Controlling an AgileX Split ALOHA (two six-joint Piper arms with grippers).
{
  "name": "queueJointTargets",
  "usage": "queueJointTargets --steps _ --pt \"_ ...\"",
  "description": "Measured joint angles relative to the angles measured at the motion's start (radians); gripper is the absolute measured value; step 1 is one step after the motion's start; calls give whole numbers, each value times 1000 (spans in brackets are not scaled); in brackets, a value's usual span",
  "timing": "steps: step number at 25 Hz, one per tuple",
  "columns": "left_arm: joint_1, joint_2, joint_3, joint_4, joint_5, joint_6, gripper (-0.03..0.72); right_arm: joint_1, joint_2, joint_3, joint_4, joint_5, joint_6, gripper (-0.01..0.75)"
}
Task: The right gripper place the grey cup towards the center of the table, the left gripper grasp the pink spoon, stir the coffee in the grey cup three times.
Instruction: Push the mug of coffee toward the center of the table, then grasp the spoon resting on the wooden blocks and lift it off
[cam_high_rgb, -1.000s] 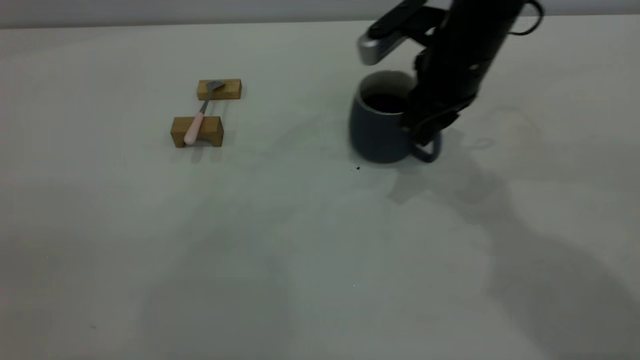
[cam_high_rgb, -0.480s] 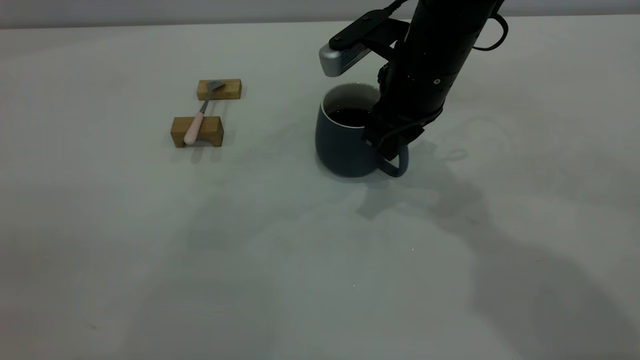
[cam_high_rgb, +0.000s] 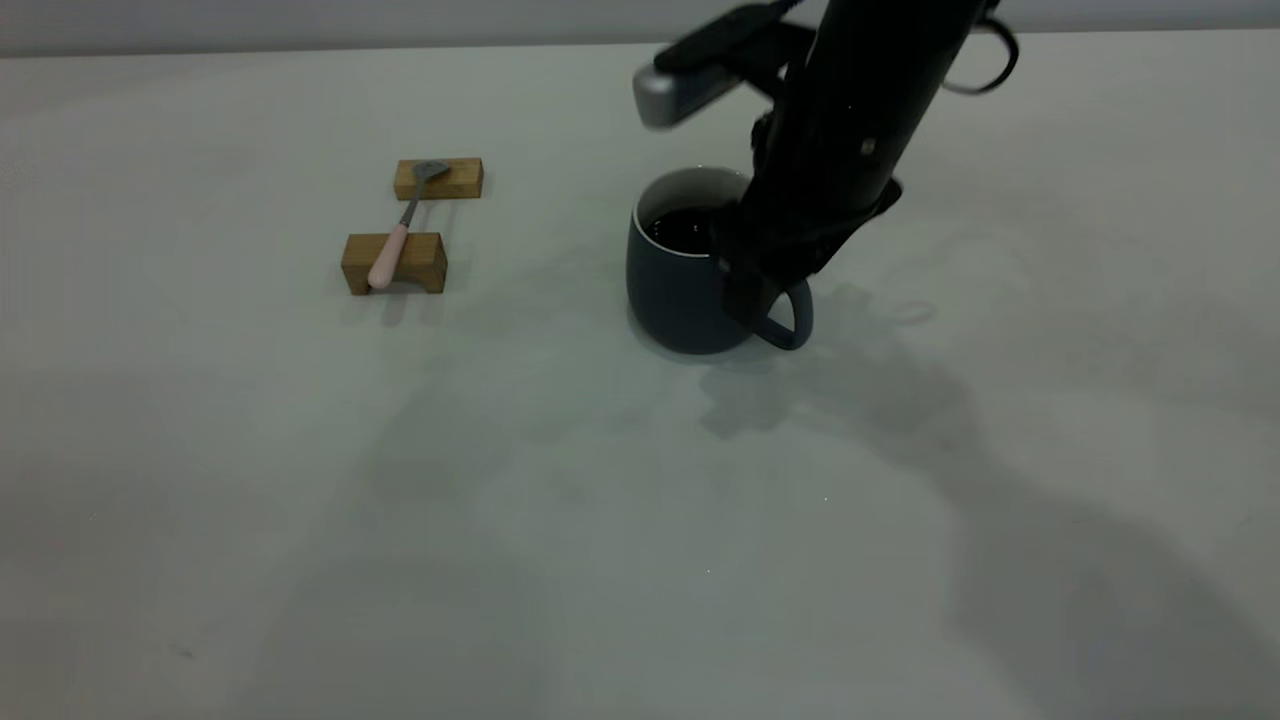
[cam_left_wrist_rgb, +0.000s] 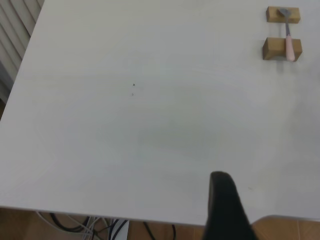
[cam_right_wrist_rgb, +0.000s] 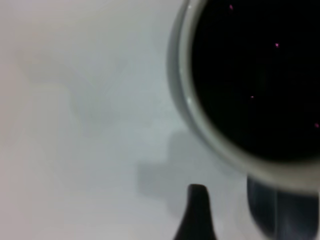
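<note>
The grey cup (cam_high_rgb: 678, 290) stands upright on the table (cam_high_rgb: 500, 520) near its middle, with dark coffee (cam_high_rgb: 690, 228) inside and its handle (cam_high_rgb: 793, 322) turned right. My right gripper (cam_high_rgb: 748, 295) hangs at that handle. In the right wrist view a dark finger (cam_right_wrist_rgb: 197, 212) stands apart from the handle (cam_right_wrist_rgb: 280, 212), below the cup's rim (cam_right_wrist_rgb: 200, 127) and the coffee (cam_right_wrist_rgb: 255, 75), so the gripper is open. The pink spoon (cam_high_rgb: 398, 238) lies across two wooden blocks at the far left, also visible as the pink spoon (cam_left_wrist_rgb: 289, 44). My left gripper (cam_left_wrist_rgb: 226, 202) hovers by the table's edge, far from the spoon.
The spoon's bowl rests on the far wooden block (cam_high_rgb: 438, 178) and its handle on the near block (cam_high_rgb: 395, 262). A silver wrist camera (cam_high_rgb: 675, 95) juts out above the cup. Beyond the table edge lie cables (cam_left_wrist_rgb: 90, 227) and a slatted wall (cam_left_wrist_rgb: 15, 30).
The right arm carried the cup left and toward the table's middle, then set it down. In the last half second the cup barely shifted and the wrist rose slightly.
</note>
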Motion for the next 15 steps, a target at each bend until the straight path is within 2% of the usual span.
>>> queueJointTargets --steps 9,15 --pt "0 0 0 0 0 0 523 -65 -400 0 -119 413 212 728" --pt "0 0 0 0 0 0 523 -69 -679 0 -222 668 358 727"
